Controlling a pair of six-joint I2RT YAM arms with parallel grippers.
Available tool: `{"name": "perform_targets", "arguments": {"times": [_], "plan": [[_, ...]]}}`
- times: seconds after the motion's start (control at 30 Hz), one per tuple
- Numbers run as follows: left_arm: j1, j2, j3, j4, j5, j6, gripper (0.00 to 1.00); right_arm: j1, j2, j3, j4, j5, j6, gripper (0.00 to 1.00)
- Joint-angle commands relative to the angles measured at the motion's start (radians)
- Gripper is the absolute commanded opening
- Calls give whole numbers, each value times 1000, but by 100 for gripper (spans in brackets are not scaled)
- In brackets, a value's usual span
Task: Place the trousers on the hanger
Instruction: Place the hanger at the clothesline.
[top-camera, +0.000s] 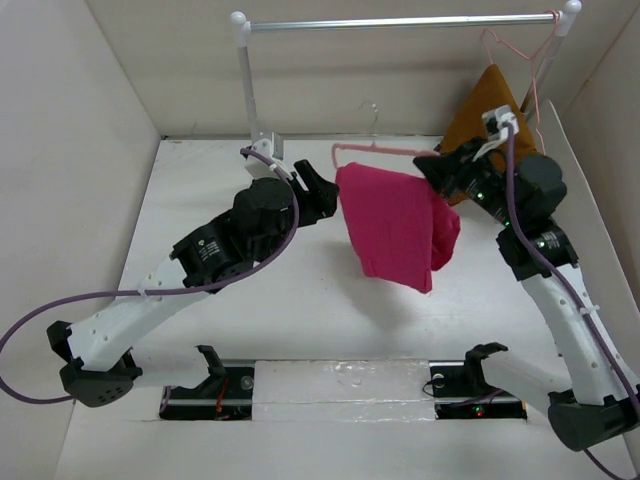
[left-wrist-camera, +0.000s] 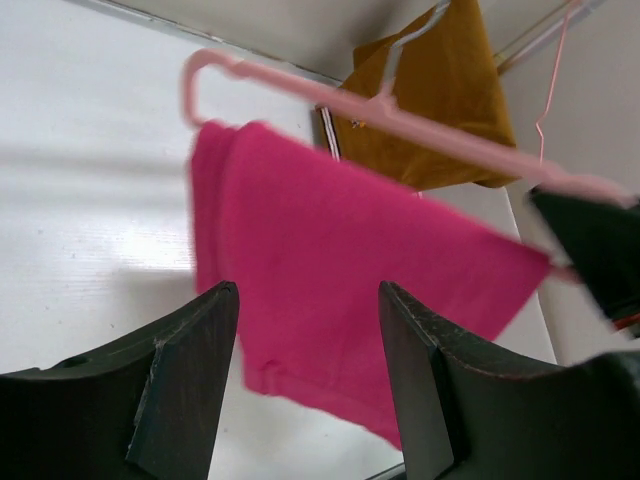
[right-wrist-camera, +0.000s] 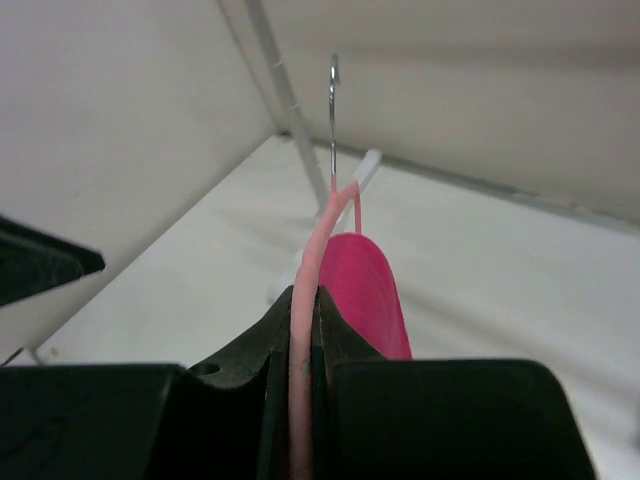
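Pink trousers (top-camera: 395, 225) drape the hanger (left-wrist-camera: 420, 125) our right gripper (right-wrist-camera: 303, 305) clamps level, likely to carry them to the rail, while our left gripper (left-wrist-camera: 305, 295) waits, jaws apart.

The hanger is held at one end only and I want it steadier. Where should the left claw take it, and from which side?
Probably the hanger's bare curved end, approached from the left arm's side, open left claw straddling the thin bar. The trousers drape the middle and the right claw clamps the far end.
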Motion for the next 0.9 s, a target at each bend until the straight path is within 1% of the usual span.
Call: {"name": "perform_targets", "arguments": {"times": [0.0,0.17,0.27,0.3,0.37,0.47,0.63,0.8,0.87], "plan": [[6,-31,-5,1,-6,-27,54,-102,-20,188,229,-31,-51,0],[6,-57,-77,4,28,-65,53,-259,41,295,278,-68,-48,0],[6,-62,-97,-8,39,-78,53,-311,82,329,322,-68,-39,0],[6,-65,-100,-13,39,-81,53,-346,93,349,339,-72,-16,0],[6,-67,-103,-23,40,-84,53,-376,130,372,385,-81,5,0],[6,-73,-108,-33,40,-85,53,-438,179,432,408,-66,27,0],[6,-73,-112,-42,42,-88,53,-495,253,469,427,-63,44,0],[6,-76,-121,-50,43,-90,53,-544,316,469,525,-48,108,0],[6,-71,-118,-60,43,-90,53,-545,339,473,543,-23,113,0]]}}
